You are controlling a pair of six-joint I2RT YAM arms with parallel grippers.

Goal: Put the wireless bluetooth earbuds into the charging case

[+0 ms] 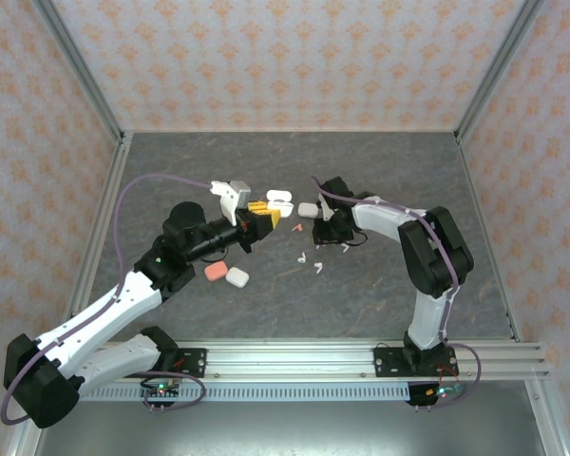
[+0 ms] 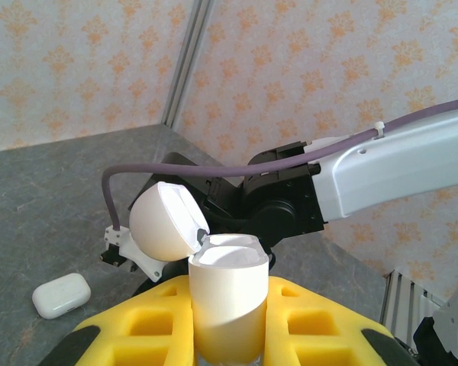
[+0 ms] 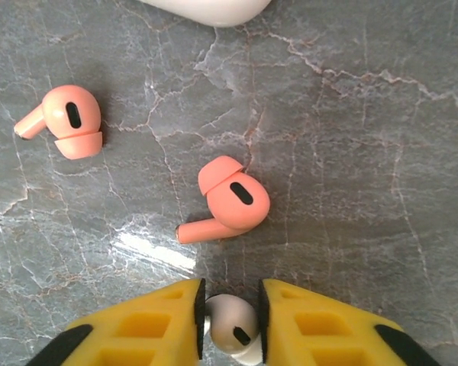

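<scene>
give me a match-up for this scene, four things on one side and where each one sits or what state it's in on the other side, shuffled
Things
1. open white pebble-shaped plastic charging case
2. tiny white plastic stemmed earbud
3. closed white rounded plastic case
4. two salmon-pink plastic stemmed earbuds

States
A. lying loose on the grey stone-look table, ahead of the right pincer
B. lid shut, resting on the table
C. held upright in the left pincer, lid flipped back
D. pinched in the right pincer

Pairs: 1-C, 2-D, 3-B, 4-A
</scene>
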